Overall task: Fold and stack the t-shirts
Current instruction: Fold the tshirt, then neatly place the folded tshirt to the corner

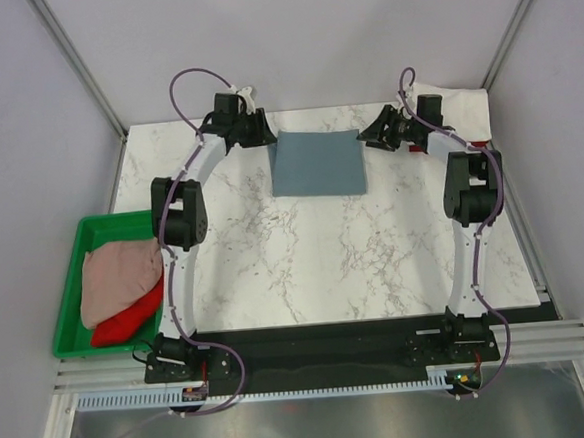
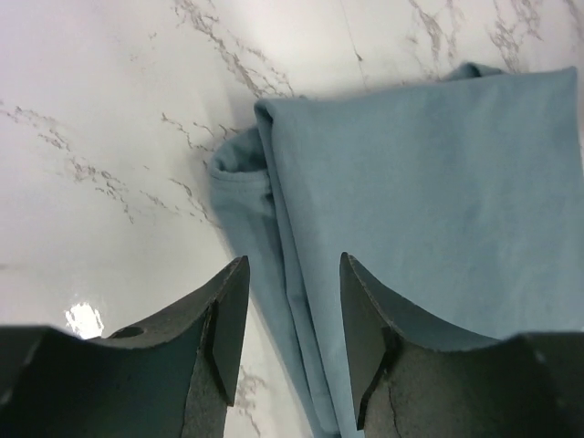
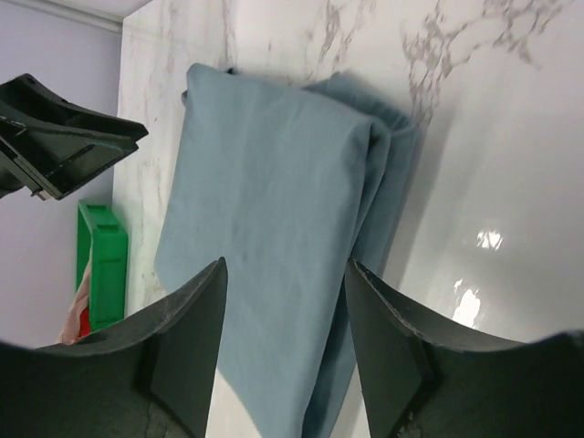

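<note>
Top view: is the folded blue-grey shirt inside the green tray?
No, the blue-grey shirt lies folded on the marble table at its far side, well apart from the green tray at the left edge.

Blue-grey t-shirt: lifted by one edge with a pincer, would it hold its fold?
Probably not: the blue-grey t-shirt is soft cloth with loose layered edges, so it would likely droop and unfold. Pushed across the glossy table, it might slide but probably bunches.

White marble-patterned table [image 1: 314, 247], plain pale walls [image 1: 26, 147], glossy glare
</note>
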You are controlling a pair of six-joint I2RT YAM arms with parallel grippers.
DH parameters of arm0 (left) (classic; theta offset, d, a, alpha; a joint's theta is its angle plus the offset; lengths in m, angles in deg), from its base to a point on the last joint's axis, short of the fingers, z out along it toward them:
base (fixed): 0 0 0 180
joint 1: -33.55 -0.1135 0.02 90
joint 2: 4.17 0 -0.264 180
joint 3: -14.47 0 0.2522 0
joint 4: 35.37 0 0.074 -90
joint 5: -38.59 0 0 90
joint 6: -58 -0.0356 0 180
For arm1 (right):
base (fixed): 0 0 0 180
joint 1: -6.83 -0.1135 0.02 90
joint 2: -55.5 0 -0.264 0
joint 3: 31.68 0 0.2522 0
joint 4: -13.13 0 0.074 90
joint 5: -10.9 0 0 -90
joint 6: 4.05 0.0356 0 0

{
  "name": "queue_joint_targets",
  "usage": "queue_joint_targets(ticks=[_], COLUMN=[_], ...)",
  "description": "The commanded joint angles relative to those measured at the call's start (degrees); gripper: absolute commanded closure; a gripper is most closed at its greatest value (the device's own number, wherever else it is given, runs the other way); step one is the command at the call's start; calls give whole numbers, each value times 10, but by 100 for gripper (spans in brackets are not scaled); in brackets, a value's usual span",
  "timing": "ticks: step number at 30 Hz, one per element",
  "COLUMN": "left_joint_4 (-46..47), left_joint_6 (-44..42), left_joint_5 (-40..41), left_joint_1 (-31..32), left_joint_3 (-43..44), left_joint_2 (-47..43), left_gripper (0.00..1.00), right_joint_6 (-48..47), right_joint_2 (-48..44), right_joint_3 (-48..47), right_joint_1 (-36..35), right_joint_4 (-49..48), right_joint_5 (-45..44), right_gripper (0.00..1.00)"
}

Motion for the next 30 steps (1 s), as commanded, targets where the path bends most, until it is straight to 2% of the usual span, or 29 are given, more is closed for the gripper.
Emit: queue_joint_targets(ticks=[1,2,5,6,9,12,24,30], left_joint_4=[-23,-32,-56,-57,-58,-57,-75,-78], left_joint_6=[-61,-66,-61,-57,-34,-21,-13,-15], left_joint_5=[-50,-99,-158,-203,-261,-287,-258,-250], left_joint_1=[-3,-3,-3,-3,2,7,18,25], left_joint_3=[-14,-19,-54,-64,-107,-139,-183,-196], left_joint_2=[-95,-97,-100,-96,-90,-83,-51,-49], left_gripper=[48,48,51,52,56,59,62,63], right_joint_6=[-27,-27,-36,-41,-40,-30,-6,12], right_joint_2=[-73,-78,-74,-64,-47,-20,55,73], right_joint_3=[54,71,87,87,85,68,47,38], right_joint_1=[4,4,4,4,3,1,-22,-67], right_joint_4=[2,7,19,24,27,27,24,21], right_joint_5=[42,46,52,52,46,51,47,39], right_gripper=[37,36,30,30,29,29,29,32])
